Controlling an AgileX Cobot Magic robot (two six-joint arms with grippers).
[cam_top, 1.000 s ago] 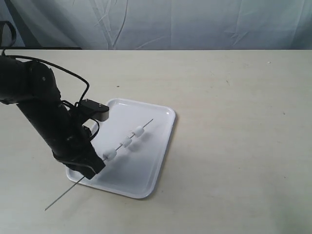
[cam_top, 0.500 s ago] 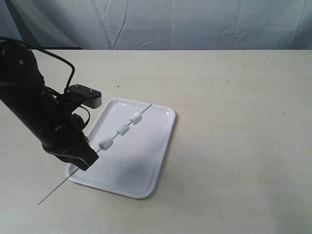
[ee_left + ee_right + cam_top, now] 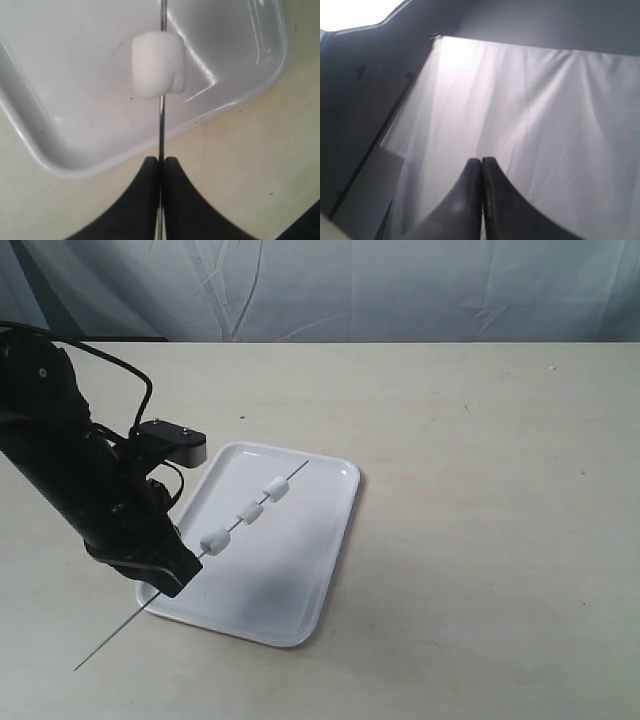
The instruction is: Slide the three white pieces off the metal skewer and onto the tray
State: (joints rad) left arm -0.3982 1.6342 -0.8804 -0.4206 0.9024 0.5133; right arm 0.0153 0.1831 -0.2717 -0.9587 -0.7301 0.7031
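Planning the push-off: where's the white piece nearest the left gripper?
Exterior view, left of centre: that white piece is on the metal skewer over the tray's left side, just beyond the left gripper.

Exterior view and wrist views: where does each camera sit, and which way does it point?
Exterior view: off the arms, looking down on the table and tray; only the left arm and left claw show.
Left wrist view: on the left arm, looking along the shut claw at the metal skewer, one white piece, the tray below.
Right wrist view: on the right arm, aimed at pale cloth, not the table; right claw shut, empty.
Shared: exterior and left wrist views both show tray, skewer and that piece.
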